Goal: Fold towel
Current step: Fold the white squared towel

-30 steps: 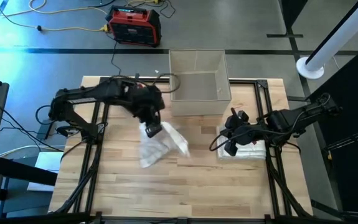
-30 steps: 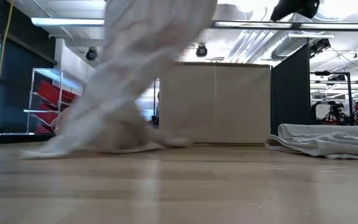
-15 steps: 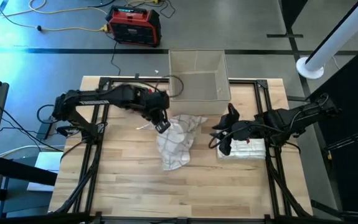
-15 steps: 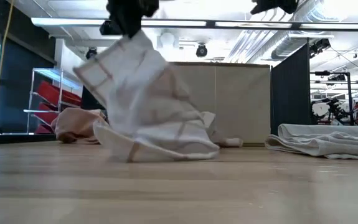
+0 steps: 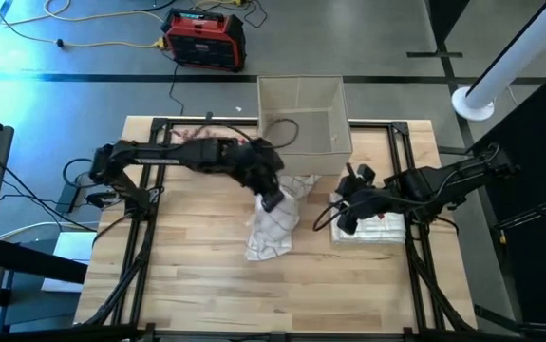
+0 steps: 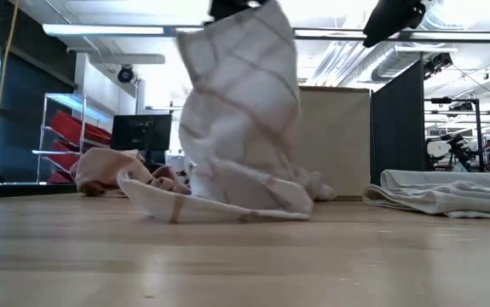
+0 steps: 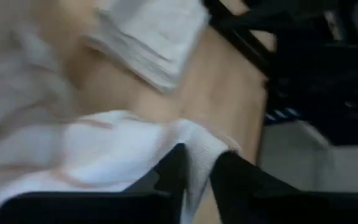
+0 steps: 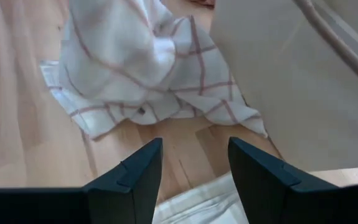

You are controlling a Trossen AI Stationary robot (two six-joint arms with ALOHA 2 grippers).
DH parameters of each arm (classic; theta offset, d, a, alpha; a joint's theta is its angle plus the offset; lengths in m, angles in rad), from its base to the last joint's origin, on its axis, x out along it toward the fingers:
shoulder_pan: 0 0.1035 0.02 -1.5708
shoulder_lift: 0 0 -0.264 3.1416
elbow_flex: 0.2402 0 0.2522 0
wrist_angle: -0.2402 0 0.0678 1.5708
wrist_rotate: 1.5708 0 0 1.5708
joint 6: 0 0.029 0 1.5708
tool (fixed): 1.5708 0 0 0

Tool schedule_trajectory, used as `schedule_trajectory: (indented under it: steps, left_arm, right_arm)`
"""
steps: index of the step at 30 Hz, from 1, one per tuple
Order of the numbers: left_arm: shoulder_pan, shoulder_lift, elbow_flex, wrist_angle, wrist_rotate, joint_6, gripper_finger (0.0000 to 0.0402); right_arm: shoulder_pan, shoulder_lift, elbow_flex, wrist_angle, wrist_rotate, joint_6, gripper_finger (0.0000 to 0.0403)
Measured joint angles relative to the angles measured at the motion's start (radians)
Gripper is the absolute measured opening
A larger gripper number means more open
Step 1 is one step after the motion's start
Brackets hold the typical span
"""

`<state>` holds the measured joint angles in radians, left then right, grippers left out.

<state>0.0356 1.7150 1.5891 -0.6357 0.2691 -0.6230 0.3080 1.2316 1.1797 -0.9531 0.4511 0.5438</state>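
A: Where does the checked towel (image 5: 273, 223) lie?

B: Crumpled beside the open box (image 5: 303, 123), one part raised under the left gripper (image 5: 271, 200). Its fingers stand narrowly apart around a fold; an actual pinch cannot be told.

A: And the right gripper (image 8: 191, 163)?

B: Fingers partly open, empty, above the folded stack (image 5: 375, 229), which its arm partly hides.

The high view looks straight down on the table (image 5: 197, 285); the low one looks level across it. Both share the checked towel (image 5: 271, 228), which the wrist cameras see close, the left perhaps nearest
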Motion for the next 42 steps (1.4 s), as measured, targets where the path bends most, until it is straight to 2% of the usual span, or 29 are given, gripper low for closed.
schedule_trajectory:
  steps: [2,5,11,14,17,21,22,23,27,30,33,37,42]
  left_arm:
    - [0.003,0.027,-0.001,0.003,0.034,-0.001,0.0117]
    - [0.013,0.028,-0.001,-0.076,0.071,0.003,0.0153]
    - [0.002,-0.073,-0.001,-0.316,0.12,0.033,0.0184]
    - [-0.008,-0.102,-0.001,-0.409,0.101,0.089,0.02]
    - [-0.024,-0.127,-0.001,-0.567,-0.06,0.172,0.0211]
    - [-0.071,-0.176,-0.01,-0.843,-0.444,0.251,0.0206]
    - [-0.084,-0.195,-0.02,-0.872,-0.494,0.251,0.0203]
    - [-0.093,-0.221,-0.036,-0.877,-0.502,0.252,0.02]
    - [-0.123,-0.385,-0.172,-0.762,-0.42,0.248,0.0182]
    - [-0.14,-0.515,-0.312,-0.677,-0.41,0.225,0.0166]
    - [-0.141,-0.625,-0.433,-0.606,-0.357,0.213,0.0154]
    - [-0.142,-0.704,-0.565,-0.541,-0.284,0.206,0.0148]
    - [-0.141,-0.737,-0.695,-0.531,-0.273,0.207,0.0147]
  right_arm:
    - [0.0,0.0,0.0,-0.013,-0.012,-0.001,0.017]
    - [0.0,0.0,0.0,-0.023,-0.04,-0.002,0.017]
    - [0.0,0.0,0.0,0.025,-0.057,0.024,0.017]
    - [0.0,0.0,0.0,0.096,-0.067,0.057,0.017]
    - [0.0,0.002,0.0,0.211,-0.076,0.084,0.0169]
    - [0.007,0.052,0.0,0.418,-0.122,0.037,0.0169]
    - [0.007,0.077,0.0,0.478,-0.132,0.023,0.0169]
    - [0.008,0.105,0.002,0.532,-0.138,0.008,0.0169]
    - [0.006,0.262,0.058,0.644,-0.152,-0.072,0.0169]
    - [0.006,0.397,0.161,0.615,-0.145,-0.123,0.0169]
    - [0.011,0.527,0.316,0.529,-0.129,-0.166,0.0169]
    - [0.027,0.684,0.57,0.262,-0.082,-0.196,0.0169]
    - [0.052,0.863,0.882,-0.06,-0.058,-0.238,0.0169]
